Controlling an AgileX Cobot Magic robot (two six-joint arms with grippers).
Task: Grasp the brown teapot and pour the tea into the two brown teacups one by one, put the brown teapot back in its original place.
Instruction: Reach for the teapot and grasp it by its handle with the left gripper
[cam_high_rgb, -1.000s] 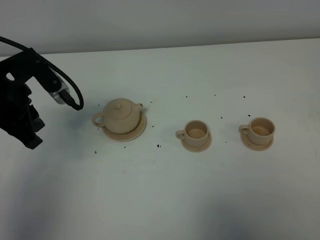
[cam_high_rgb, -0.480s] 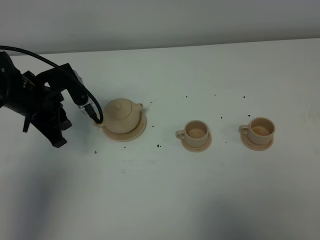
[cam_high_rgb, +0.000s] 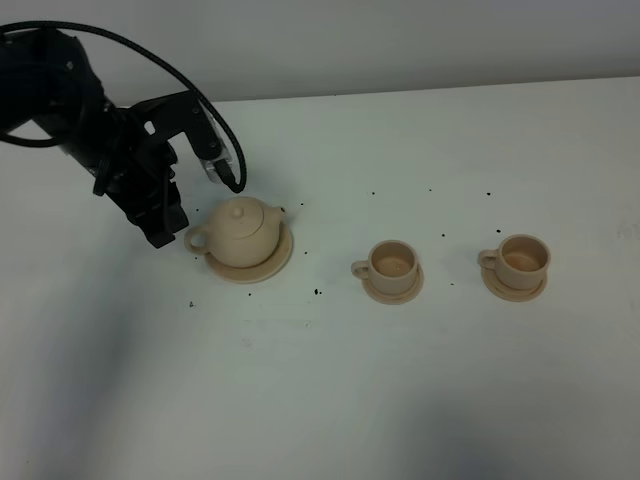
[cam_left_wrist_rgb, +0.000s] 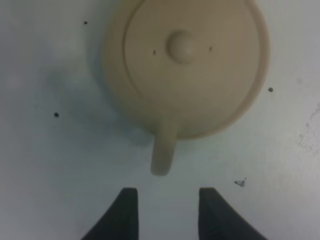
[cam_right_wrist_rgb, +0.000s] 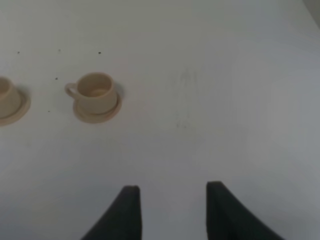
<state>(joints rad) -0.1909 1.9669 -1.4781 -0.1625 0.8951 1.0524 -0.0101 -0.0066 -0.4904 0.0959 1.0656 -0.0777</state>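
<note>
The brown teapot (cam_high_rgb: 240, 230) is seated on its wide saucer (cam_high_rgb: 272, 266) at the left part of the desk (cam_high_rgb: 400, 390). The saucer is largely covered by the pot, and only its rim is exposed. The left tool (cam_high_rgb: 163, 228) is positioned just beside the loop handle (cam_high_rgb: 196, 240); contact cannot be confirmed in the high view. In the left wrist view its fingers (cam_left_wrist_rgb: 127, 210) are set moderately apart with nothing between them, and the handle lies just ahead of the gap. The pot's far edge is cut off there. The first teacup (cam_high_rgb: 392, 262) and the second teacup (cam_high_rgb: 523, 258) are placed to the right, well apart from the pot. The right tool (cam_right_wrist_rgb: 172, 197) is seen only in its own wrist view, fingers apart and empty; the first teacup is cut by that frame's edge.
</note>
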